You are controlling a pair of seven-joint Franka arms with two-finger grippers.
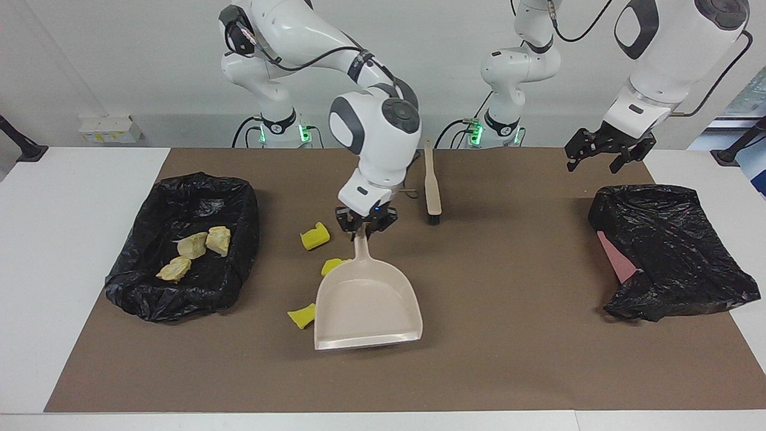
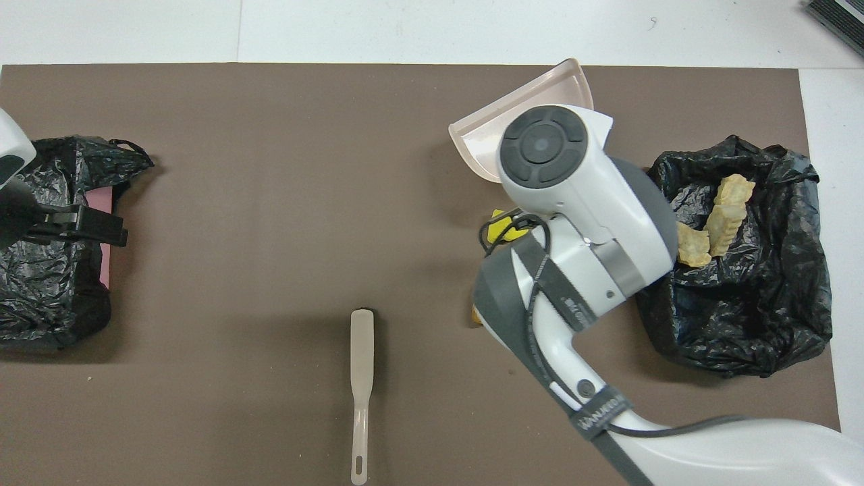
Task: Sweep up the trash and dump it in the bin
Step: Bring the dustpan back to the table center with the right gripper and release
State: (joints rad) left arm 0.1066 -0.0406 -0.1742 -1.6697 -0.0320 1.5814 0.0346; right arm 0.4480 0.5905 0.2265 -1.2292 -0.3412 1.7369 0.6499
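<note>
The dustpan (image 1: 366, 302) is pinched by its handle in the right gripper (image 1: 365, 222), just beside the yellow chunks (image 1: 314, 236). The left gripper (image 1: 604, 157), spread, waits over a black bag (image 1: 670, 251). Chunks may be scattered if the pan is lowered onto them.

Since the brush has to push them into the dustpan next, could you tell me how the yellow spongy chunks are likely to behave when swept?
The yellow spongy chunks look like foam, so they are probably very light and may skid or bounce off the bristles. Their irregular, flat-sided shapes suggest they will tumble rather than roll far. The one nearest the dustpan rim may get nudged aside.
</note>
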